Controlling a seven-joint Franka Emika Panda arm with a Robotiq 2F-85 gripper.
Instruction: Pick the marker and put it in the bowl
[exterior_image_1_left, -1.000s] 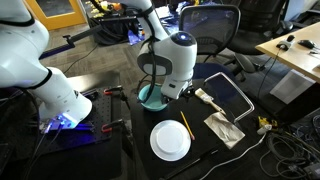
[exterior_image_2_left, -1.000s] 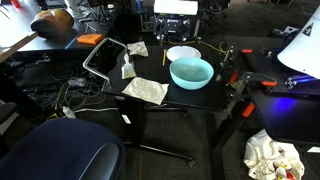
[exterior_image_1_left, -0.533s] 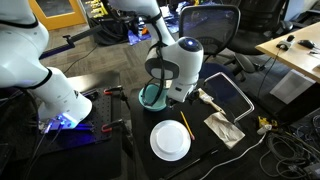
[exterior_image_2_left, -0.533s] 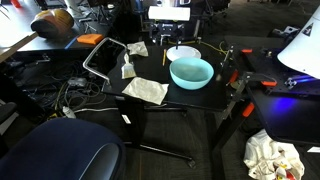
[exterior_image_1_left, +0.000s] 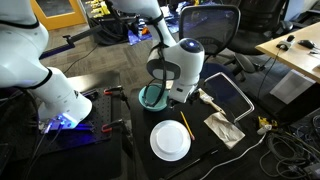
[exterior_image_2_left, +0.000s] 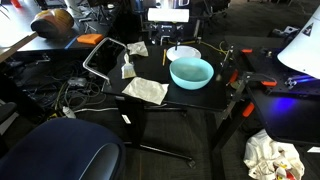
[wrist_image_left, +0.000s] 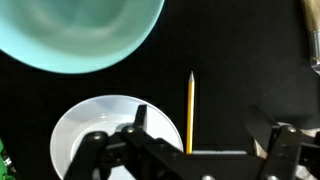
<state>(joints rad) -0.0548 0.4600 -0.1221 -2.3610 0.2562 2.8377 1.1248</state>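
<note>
Glossy white arm (exterior_image_1_left: 172, 62), black pincer (wrist_image_left: 185, 152)

Exterior views faced the counter (exterior_image_1_left: 200, 147) from opposite sides; the close wrist view looked down on bowl (wrist_image_left: 80, 30) and plate (wrist_image_left: 100, 118).

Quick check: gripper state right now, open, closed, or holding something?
Gripper: open, holding nothing; in the wrist view the marker lies on the table, between its spread fingers.

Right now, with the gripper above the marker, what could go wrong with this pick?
1. The marker lies right beside the white plate, and one finger of the open gripper hangs over the plate; coming down, it may strike the rim.
2. The marker is thin and lies flat on the black table; it could roll or slip as the jaws close.
</note>
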